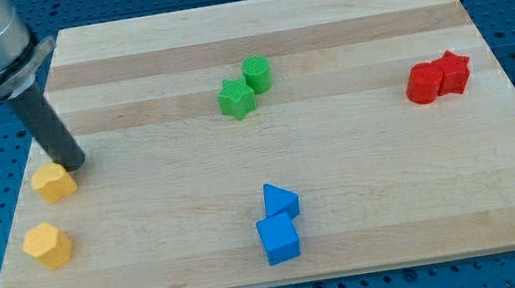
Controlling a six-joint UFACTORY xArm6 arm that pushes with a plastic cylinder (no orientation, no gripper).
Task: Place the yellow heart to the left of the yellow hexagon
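The yellow heart [54,181] lies near the board's left edge. The yellow hexagon [47,244] lies just below it, slightly further to the view's left, with a small gap between them. My tip [74,163] rests on the board at the heart's upper right corner, touching it or nearly so. The dark rod slants up toward the view's top left.
A green star [236,98] and a green cylinder [257,72] sit together at top centre. A red cylinder [422,83] and a red star [452,72] touch at the right. A blue triangle [281,201] and a blue cube [279,238] sit at bottom centre. The wooden board [361,160] ends close to the yellow blocks' left.
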